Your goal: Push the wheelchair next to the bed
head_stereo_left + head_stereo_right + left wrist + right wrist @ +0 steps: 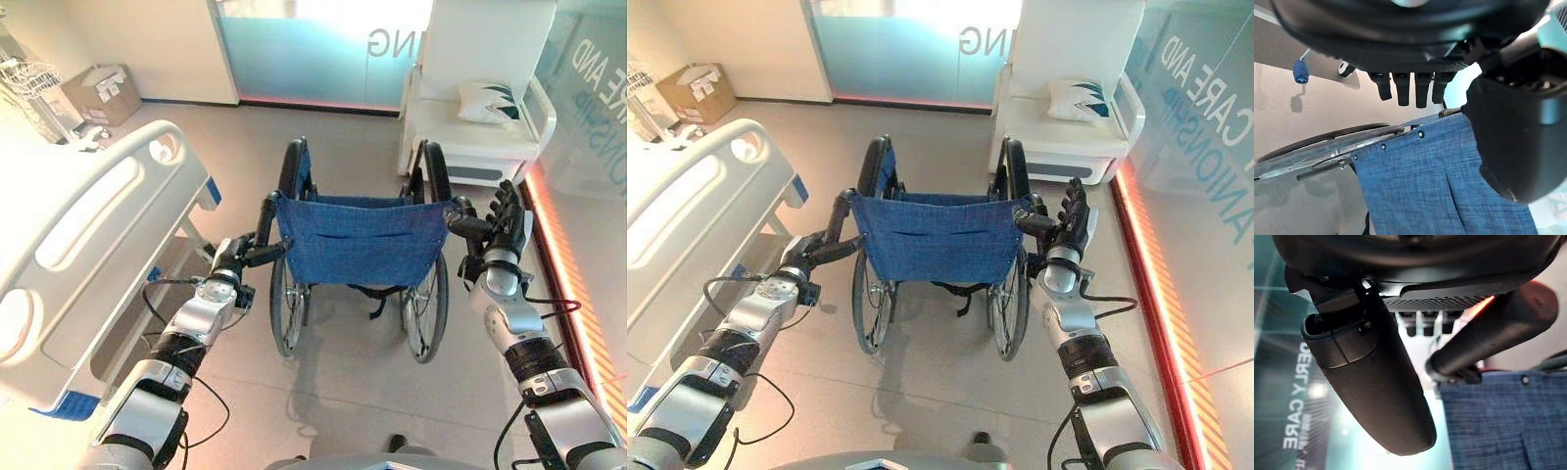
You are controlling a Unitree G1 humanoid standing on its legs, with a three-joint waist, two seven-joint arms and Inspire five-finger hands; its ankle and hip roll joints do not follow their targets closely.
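Two robot hands sit at the wheelchair [358, 250] push handles — left robot hand [231, 257] open beside the left handle [263, 255], right robot hand [502, 227] with fingers straight up, resting against the right handle [468, 225], not gripping. Wheelchair stands on the floor just beside the bed [88, 245], on the bed's right, back facing the robot. Likely heavy-ish but free-rolling; fabric back [936, 238] is soft — better to push at the stiff handles.

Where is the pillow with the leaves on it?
In the left eye view the pillow lies on the white chair at the far right, beyond the wheelchair and beside the glass wall.
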